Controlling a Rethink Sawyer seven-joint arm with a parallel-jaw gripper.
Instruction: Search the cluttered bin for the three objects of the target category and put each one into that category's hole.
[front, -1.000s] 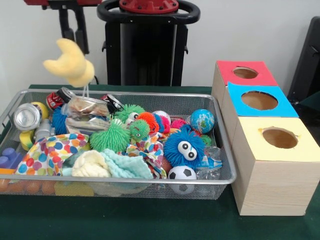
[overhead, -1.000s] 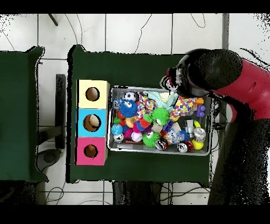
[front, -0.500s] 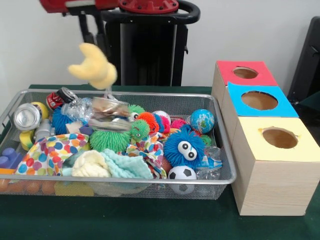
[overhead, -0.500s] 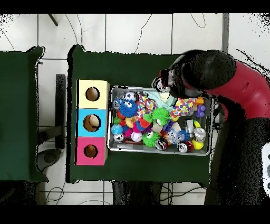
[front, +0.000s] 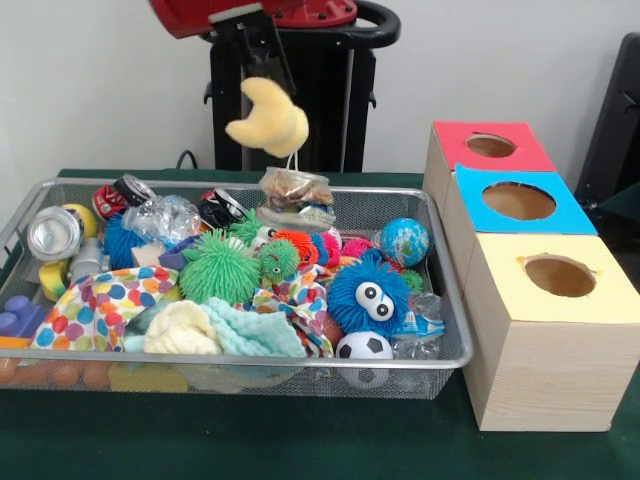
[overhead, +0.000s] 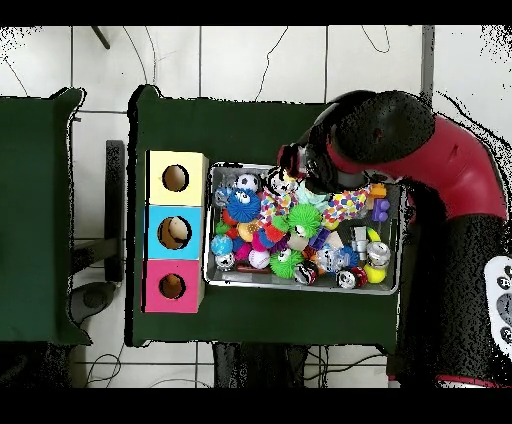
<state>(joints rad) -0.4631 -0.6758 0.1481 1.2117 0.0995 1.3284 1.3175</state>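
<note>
Jaws: the gripper (front: 262, 62) reached down from the red arm (front: 205, 14); its jaws pinched the top of a yellow plush toy (front: 267, 118).
Load: a crinkled clear packet (front: 295, 199) hung on a thread just below the plush, above the far part of the bin.
Change: half a second before, plush and packet hung further left over the bin; both had travelled right, toward the boxes.
Bin: the wire bin (front: 445, 290) held a green spiky ball (front: 218, 267), a blue googly-eyed ball (front: 368, 293) and a small soccer ball (front: 363, 346).
Boxes: red box (front: 487, 146) far, blue box (front: 518, 202) in the middle, yellow box (front: 556, 278) near, right of the bin.
Surface: a green tablecloth (front: 300, 440).
Room: a tiled floor (overhead: 250, 60) lay around the table.
</note>
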